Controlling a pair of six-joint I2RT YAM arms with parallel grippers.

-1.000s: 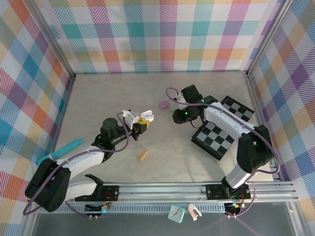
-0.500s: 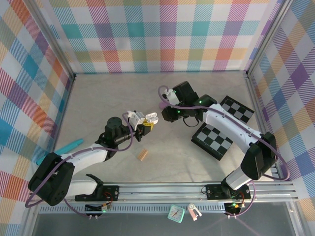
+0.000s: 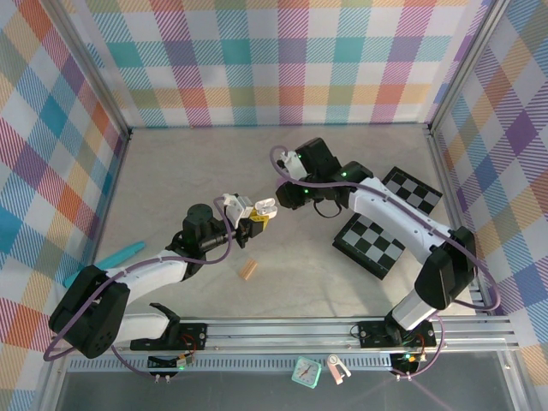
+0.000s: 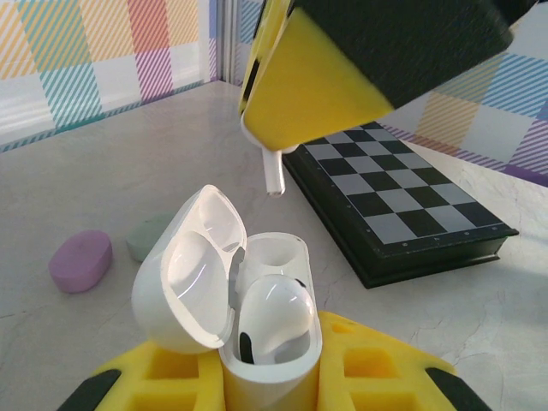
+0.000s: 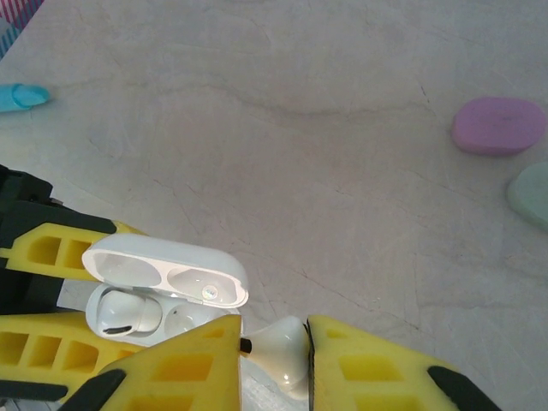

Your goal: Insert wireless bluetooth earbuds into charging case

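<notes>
Left wrist view: a white charging case [image 4: 270, 364] stands upright between the yellow fingers of the left gripper [image 4: 272, 394], whose jaws are clamped tight on its lower body. Its lid [image 4: 193, 274] hangs open to the left of those jaws. 1 of its 2 wells holds a seated earbud [image 4: 272, 318]. The empty well [image 4: 276, 255] lies just beyond it, farther from the jaws. Above the case, clear of it, the held earbud [image 4: 274, 175] points its stem downward, a little past the empty well rather than squarely over it.

Right wrist view: the right gripper [image 5: 274, 364] has its jaws narrow, pinching the head of that earbud between 2 yellow pads. The open case sits just ahead and to the left of its fingertips.

Judging from this, the next move is a small sideways correction followed by a straight descent. If the stem comes down off centre, it may catch the well's rim or knock the seated earbud. The bud could then twist in the pinch, or the case could tip in the left jaws. Letting go before the stem is in could drop the bud onto the table [image 5: 342, 103].

Farther out, beyond both sets of jaws, a purple case [image 5: 498, 126] and a pale green case [image 5: 533, 195] lie side by side. A chessboard [image 4: 402, 205] lies to the right.
</notes>
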